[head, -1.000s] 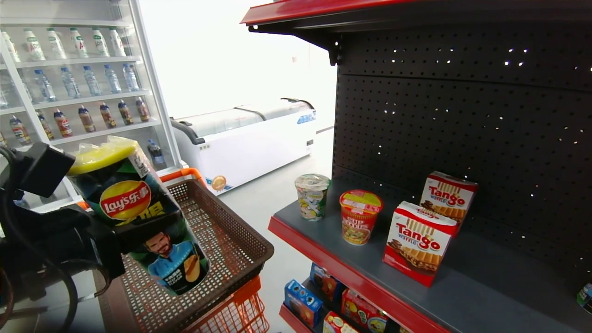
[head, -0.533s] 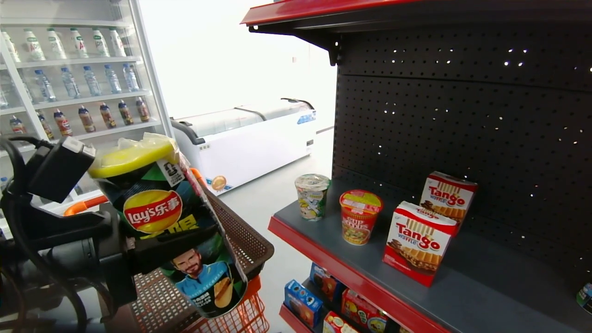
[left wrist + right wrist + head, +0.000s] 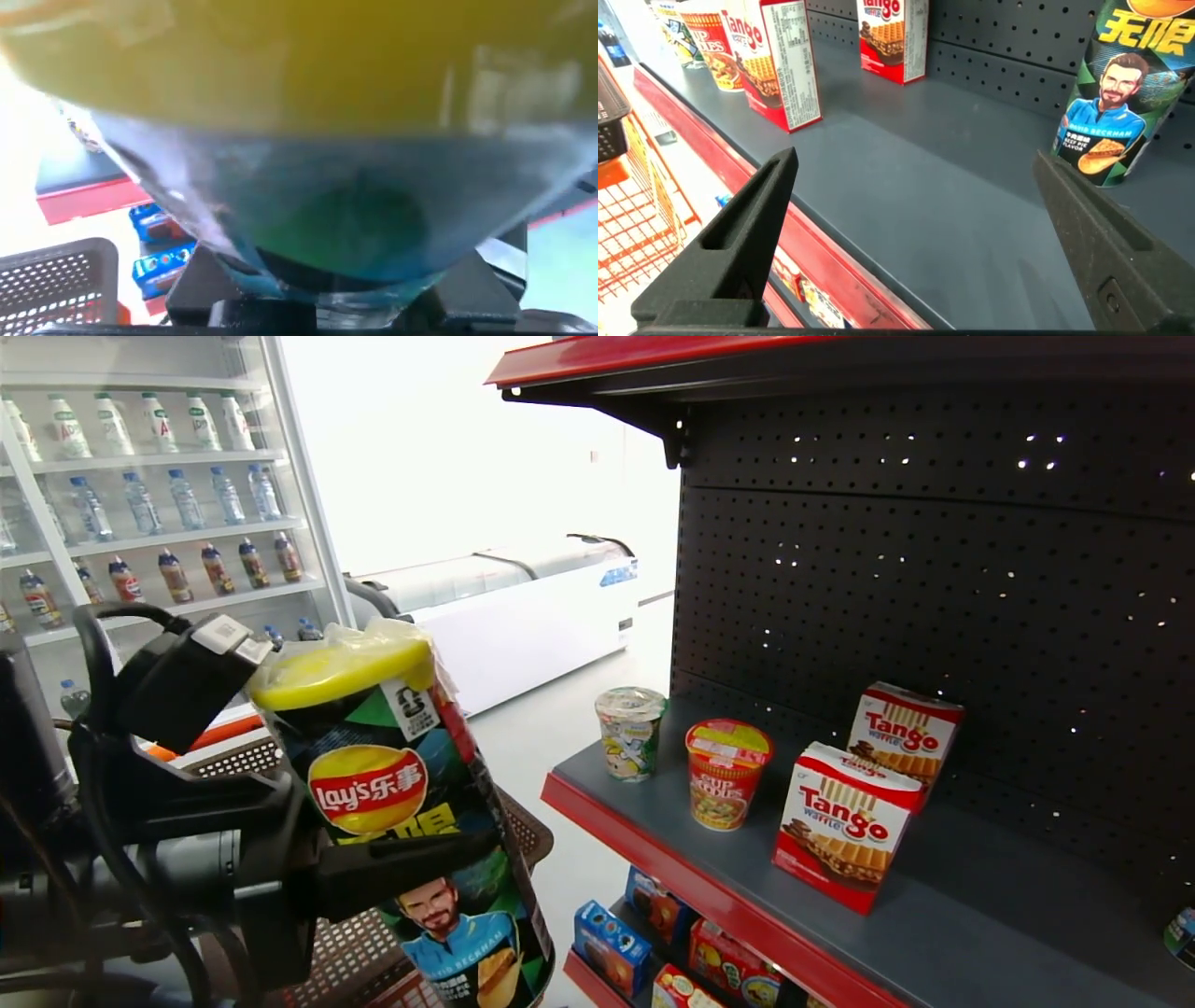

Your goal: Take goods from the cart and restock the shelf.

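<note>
My left gripper (image 3: 392,859) is shut on a tall chips canister (image 3: 401,812) with a yellow lid and plastic wrap, held upright at the lower left of the head view, above the brown cart basket (image 3: 523,831). The same canister (image 3: 308,177) looms close in the left wrist view. The grey shelf (image 3: 747,868) with a red front edge lies to its right. My right gripper (image 3: 924,252) is open over the shelf board (image 3: 906,187), with a second chips canister (image 3: 1116,93) standing on the shelf beyond it.
On the shelf stand two cup noodles (image 3: 632,732) (image 3: 727,773) and two red wafer boxes (image 3: 843,823) (image 3: 904,733). Goods fill the lower shelf (image 3: 653,943). A drinks fridge (image 3: 149,523) and a chest freezer (image 3: 504,616) stand behind.
My left gripper has carried the chips canister to the right and somewhat lower in the picture, from over the cart's middle toward the shelf.
</note>
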{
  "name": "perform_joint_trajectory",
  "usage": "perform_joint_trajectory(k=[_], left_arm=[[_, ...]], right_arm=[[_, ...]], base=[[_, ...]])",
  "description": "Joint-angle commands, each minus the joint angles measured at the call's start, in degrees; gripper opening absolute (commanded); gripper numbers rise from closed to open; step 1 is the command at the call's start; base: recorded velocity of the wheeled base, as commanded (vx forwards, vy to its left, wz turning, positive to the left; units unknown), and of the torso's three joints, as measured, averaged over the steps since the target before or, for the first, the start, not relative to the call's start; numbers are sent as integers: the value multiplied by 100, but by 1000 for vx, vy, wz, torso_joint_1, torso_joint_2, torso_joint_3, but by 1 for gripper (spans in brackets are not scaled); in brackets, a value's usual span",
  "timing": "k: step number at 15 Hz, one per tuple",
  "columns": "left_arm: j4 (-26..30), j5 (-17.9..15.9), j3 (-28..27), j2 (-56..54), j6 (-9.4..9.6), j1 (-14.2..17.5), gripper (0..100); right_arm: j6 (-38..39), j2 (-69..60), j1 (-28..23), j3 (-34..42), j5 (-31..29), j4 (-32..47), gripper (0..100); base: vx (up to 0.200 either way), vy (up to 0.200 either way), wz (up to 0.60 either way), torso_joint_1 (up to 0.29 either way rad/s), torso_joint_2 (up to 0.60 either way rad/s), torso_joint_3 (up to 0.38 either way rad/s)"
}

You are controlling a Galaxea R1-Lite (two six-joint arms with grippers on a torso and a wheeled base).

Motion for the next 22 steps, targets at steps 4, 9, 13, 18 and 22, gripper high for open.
perform_joint_trajectory(k=[4,9,13,18,22], left_arm=[[-6,-141,32,192,136,-523,0],[47,-141,32,201,136,-901,0],[47,-150,40,210,136,-875,0],[12,-141,40,280,136,-857,0],[12,-141,40,289,136,-848,0]], right_arm=[[-1,9,0,0,2,2,100],[-1,9,0,0,-7,2,100],[-1,9,0,0,2,2,100],[-1,9,0,0,2,2,100],[-1,9,0,0,2,2,100]], base=[[0,0,0,0,0,0],[0,0,0,0,0,0],[0,0,-300,2,0,0],[0,0,-600,5,0,2],[0,0,-600,1,0,2]])
